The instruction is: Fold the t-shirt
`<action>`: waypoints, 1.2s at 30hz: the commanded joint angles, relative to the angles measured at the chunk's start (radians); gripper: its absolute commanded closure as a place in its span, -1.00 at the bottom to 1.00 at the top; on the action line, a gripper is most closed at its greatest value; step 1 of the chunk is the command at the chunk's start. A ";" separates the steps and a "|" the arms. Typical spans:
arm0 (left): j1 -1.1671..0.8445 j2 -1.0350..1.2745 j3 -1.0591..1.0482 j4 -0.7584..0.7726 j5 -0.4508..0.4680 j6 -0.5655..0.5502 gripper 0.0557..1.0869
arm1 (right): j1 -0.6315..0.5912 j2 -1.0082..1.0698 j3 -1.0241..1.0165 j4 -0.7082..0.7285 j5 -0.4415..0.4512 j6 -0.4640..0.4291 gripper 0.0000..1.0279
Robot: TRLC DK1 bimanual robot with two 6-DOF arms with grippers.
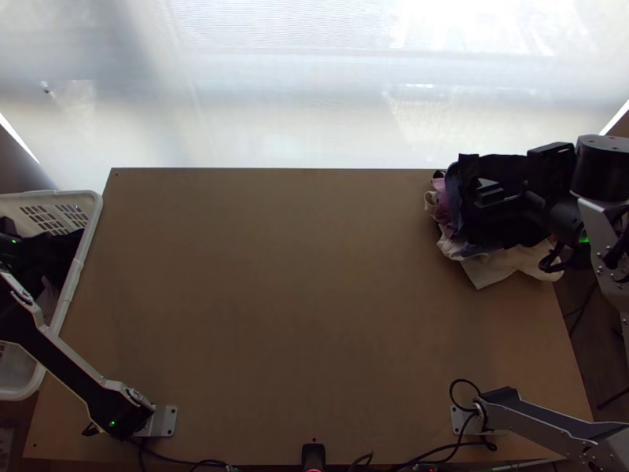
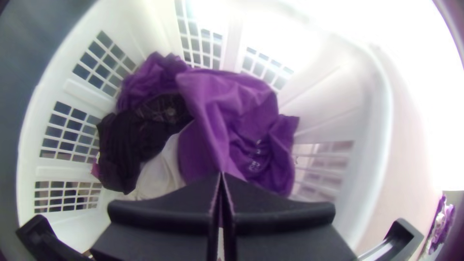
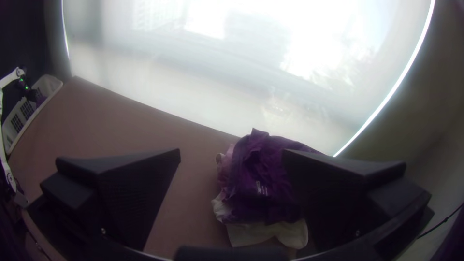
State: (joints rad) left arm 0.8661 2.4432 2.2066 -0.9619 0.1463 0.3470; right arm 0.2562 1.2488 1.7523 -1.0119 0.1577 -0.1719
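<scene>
Over the white basket [image 1: 94,206], left gripper [image 1: 14,250] tilted down, jaws pressed together, right gripper [image 1: 491,193] near piled clothes [image 1: 491,266], spread wide.

Top down over table [image 1: 314,315], left wrist into basket [image 2: 386,111] — right across

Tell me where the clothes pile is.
In the top view, the clothes pile lies at the far right corner of the table, below the right gripper.

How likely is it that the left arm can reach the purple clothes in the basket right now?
Probably yes. The left end effector points into the open basket, and the purple clothes lie largely uncovered. Its fingers are shut, though, so they would have to part first.
</scene>
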 commanded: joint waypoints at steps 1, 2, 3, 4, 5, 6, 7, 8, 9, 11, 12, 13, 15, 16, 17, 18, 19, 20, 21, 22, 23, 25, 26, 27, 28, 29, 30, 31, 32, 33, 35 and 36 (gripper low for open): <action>-0.016 -0.296 0.002 -0.176 0.127 -0.017 0.92 | 0.006 0.000 0.009 0.001 0.000 0.003 -0.90; -0.030 -0.355 0.002 -0.209 0.159 -0.019 0.92 | 0.006 -0.002 0.006 0.001 0.000 0.005 -0.90; -0.053 -0.415 0.002 -0.248 0.180 -0.017 0.92 | 0.006 -0.005 0.001 0.001 0.000 0.005 -0.90; -0.085 -0.477 0.002 -0.291 0.187 -0.005 0.92 | 0.006 -0.006 -0.005 0.001 -0.001 0.006 -0.90; -0.116 -0.536 0.002 -0.327 0.190 0.004 0.92 | 0.006 -0.009 -0.011 0.001 -0.001 0.008 -0.90; -0.156 -0.602 0.002 -0.356 0.202 0.009 0.92 | 0.006 -0.014 -0.017 0.001 0.000 0.008 -0.90; -0.197 -0.662 0.002 -0.374 0.211 0.004 0.92 | 0.006 -0.022 -0.025 0.001 0.000 0.009 -0.90; -0.245 -0.719 0.004 -0.394 0.230 -0.006 0.92 | 0.005 -0.029 -0.033 0.001 0.000 0.009 -0.90; -0.303 -0.770 0.002 -0.422 0.237 -0.016 0.92 | 0.003 -0.038 -0.043 0.003 0.000 0.009 -0.90; -0.469 -0.877 -0.019 -0.456 0.233 -0.060 0.92 | -0.005 -0.061 -0.074 0.001 0.000 0.009 -0.90; -0.553 -0.931 -0.041 -0.456 0.233 -0.072 0.92 | -0.008 -0.075 -0.091 0.001 0.000 0.009 -0.90; -0.661 -0.972 -0.051 -0.456 0.225 -0.106 0.92 | -0.011 -0.089 -0.108 0.001 0.000 0.009 -0.90; -0.903 -1.013 -0.053 -0.448 0.144 -0.174 0.92 | -0.018 -0.121 -0.140 0.001 -0.001 0.008 -0.90; -1.015 -1.017 -0.053 -0.446 0.104 -0.218 0.92 | -0.021 -0.140 -0.157 0.001 -0.001 0.008 -0.90; -1.127 -1.015 -0.065 -0.445 0.073 -0.261 0.92 | -0.026 -0.158 -0.175 0.001 -0.001 0.008 -0.90; -1.231 -1.015 -0.087 -0.443 0.059 -0.293 0.92 | -0.032 -0.177 -0.197 0.001 -0.001 0.008 -0.90; -1.325 -1.015 -0.114 -0.426 0.044 -0.318 0.92 | -0.038 -0.193 -0.218 -0.001 0.000 0.006 -0.90; -1.423 -1.015 -0.150 -0.388 0.019 -0.348 0.92 | -0.044 -0.212 -0.238 -0.002 -0.001 0.006 -0.90; -1.513 -1.012 -0.179 -0.351 -0.013 -0.373 0.92 | -0.049 -0.229 -0.257 -0.005 0.000 0.006 -0.90; -1.576 -1.001 -0.202 -0.317 -0.022 -0.384 0.92 | -0.052 -0.249 -0.277 -0.008 -0.001 0.006 -0.90; -1.638 -0.972 -0.203 -0.307 -0.027 -0.384 0.92 | -0.055 -0.267 -0.292 -0.010 -0.001 0.006 -0.90; -1.747 -0.902 -0.163 -0.284 -0.056 -0.379 0.92 | -0.063 -0.302 -0.326 -0.016 0.000 0.003 -0.90; -1.782 -0.862 -0.122 -0.276 -0.060 -0.379 0.92 | -0.069 -0.318 -0.341 -0.021 0.000 0.002 -0.90; -1.813 -0.813 -0.064 -0.270 -0.060 -0.385 0.92 | -0.081 -0.335 -0.358 -0.022 0.000 0.002 -0.90; -1.839 -0.763 -0.005 -0.259 -0.059 -0.396 0.92 | -0.092 -0.351 -0.379 -0.024 0.000 0.002 -0.90; -1.866 -0.717 0.048 -0.239 -0.059 -0.407 0.92 | -0.104 -0.373 -0.405 -0.024 0.000 -0.001 -0.90; -1.899 -0.685 0.067 -0.199 -0.060 -0.404 0.92 | -0.118 -0.393 -0.433 -0.024 0.000 -0.005 -0.90; -1.922 -0.665 0.064 -0.152 -0.060 -0.393 0.92 | -0.133 -0.414 -0.461 -0.024 0.002 -0.012 -0.90; -1.940 -0.639 0.064 -0.110 -0.060 -0.378 0.92 | -0.155 -0.437 -0.485 -0.024 0.002 -0.020 -0.90; -1.957 -0.613 0.064 -0.075 -0.059 -0.376 0.92 | -0.183 -0.457 -0.507 -0.024 0.002 -0.031 -0.90; -1.987 -0.564 0.067 -0.015 -0.059 -0.371 0.92 | -0.258 -0.502 -0.550 -0.028 0.002 -0.081 -0.90; -2.003 -0.543 0.068 0.017 -0.059 -0.373 0.92 | -0.304 -0.525 -0.570 -0.028 0.002 -0.100 -0.90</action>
State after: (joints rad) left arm -0.9550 1.7370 2.2185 -1.1187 0.1051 -0.0261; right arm 0.1131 0.8570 1.3216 -1.0340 0.1574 -0.1959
